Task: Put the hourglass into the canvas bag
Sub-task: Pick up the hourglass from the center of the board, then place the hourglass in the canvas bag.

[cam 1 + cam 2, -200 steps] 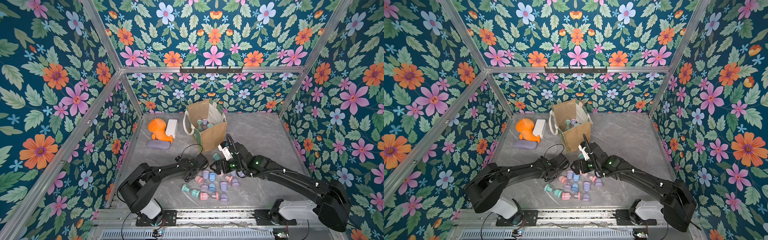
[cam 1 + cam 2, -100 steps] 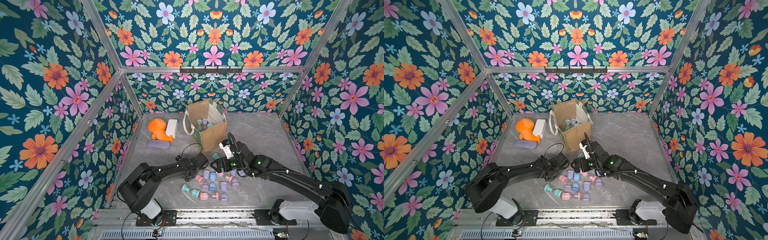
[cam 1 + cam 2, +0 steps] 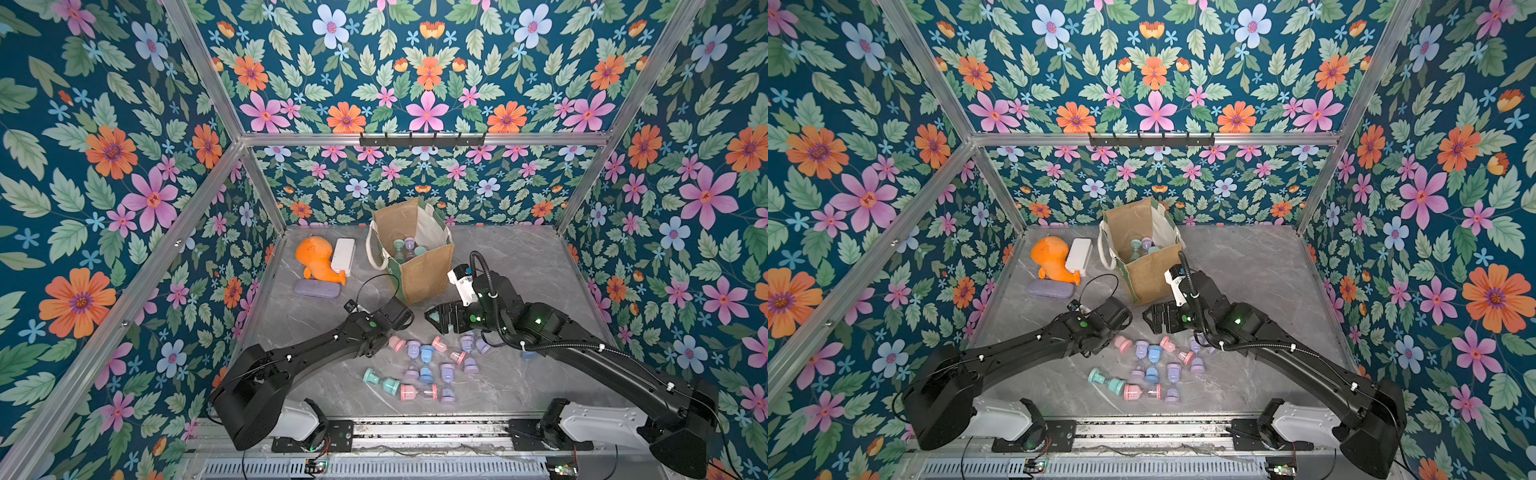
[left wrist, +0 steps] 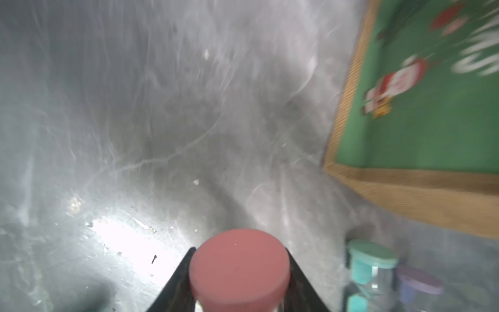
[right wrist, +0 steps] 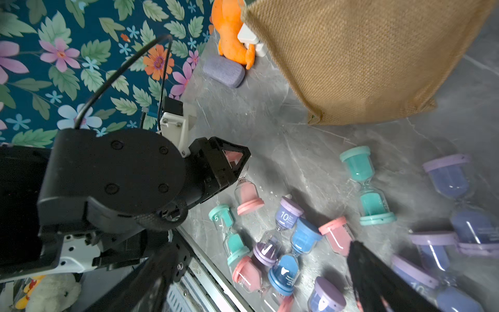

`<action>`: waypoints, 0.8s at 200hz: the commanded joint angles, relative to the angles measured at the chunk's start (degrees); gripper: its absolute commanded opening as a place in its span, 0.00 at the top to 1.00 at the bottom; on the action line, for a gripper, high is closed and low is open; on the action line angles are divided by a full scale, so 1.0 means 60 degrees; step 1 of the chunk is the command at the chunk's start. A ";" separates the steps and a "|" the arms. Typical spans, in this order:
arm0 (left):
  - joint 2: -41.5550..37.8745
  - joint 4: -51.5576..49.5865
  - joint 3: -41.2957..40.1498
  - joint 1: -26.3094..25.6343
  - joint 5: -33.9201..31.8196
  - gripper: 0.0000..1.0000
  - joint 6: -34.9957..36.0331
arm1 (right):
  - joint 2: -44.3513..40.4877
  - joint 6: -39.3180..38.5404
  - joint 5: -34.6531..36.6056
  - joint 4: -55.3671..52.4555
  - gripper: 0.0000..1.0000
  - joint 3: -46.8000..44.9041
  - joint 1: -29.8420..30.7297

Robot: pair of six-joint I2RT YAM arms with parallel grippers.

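Observation:
My left gripper (image 3: 397,322) is shut on a pink hourglass (image 5: 247,194), clamped by its upper bulb. Its pink cap (image 4: 239,270) fills the space between the black fingers in the left wrist view. The lower end hangs close to the table, just in front of the canvas bag (image 3: 419,266). The bag stands upright and open, with several hourglasses (image 3: 405,247) inside. My right gripper (image 3: 436,318) is open and holds nothing, hovering beside the left one over the pile of loose hourglasses (image 3: 428,365); its fingers (image 5: 378,283) frame that pile.
An orange plush toy (image 3: 318,259), a white box (image 3: 343,255) and a purple case (image 3: 316,288) lie left of the bag. A teal hourglass (image 5: 367,186) lies between the bag and the pile. Flowered walls close in three sides.
The left jaws have tightened a little on the pink hourglass. The right wrist has risen. The pile has not moved.

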 commanded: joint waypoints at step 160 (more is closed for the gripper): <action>0.2576 -0.0139 0.8029 0.2390 0.0285 0.67 0.8016 | 0.1767 0.1479 0.0301 -0.1614 0.01 0.5007 -0.1566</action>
